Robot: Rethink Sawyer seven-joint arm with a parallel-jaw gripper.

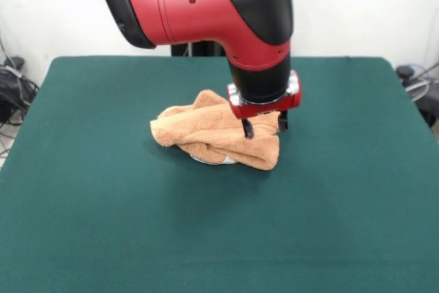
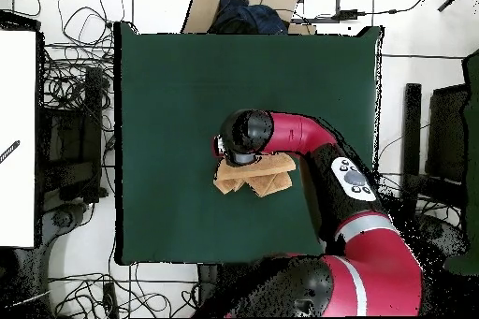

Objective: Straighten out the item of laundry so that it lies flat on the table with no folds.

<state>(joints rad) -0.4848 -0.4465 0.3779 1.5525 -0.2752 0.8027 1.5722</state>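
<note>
Towel (image 1: 218,138) sitting bunched up near the middle of the green worktop (image 1: 103,224), definitely not lying flat yet: orange-tan terry folded over itself in a couple of thick rolls, one lobe sticking out to the left in the front view. Something small and white peeking out from under its near edge, too small to make out. Gripper (image 1: 264,125) hanging right over the right-hand end of the heap, jaws standing apart, one dark tip hovering above the cloth and the other hanging just past the pile's right-hand edge. Not clamping anything as far as can be seen. Red and black arm (image 2: 309,137) covering part of the towel in the overhead view.
</note>
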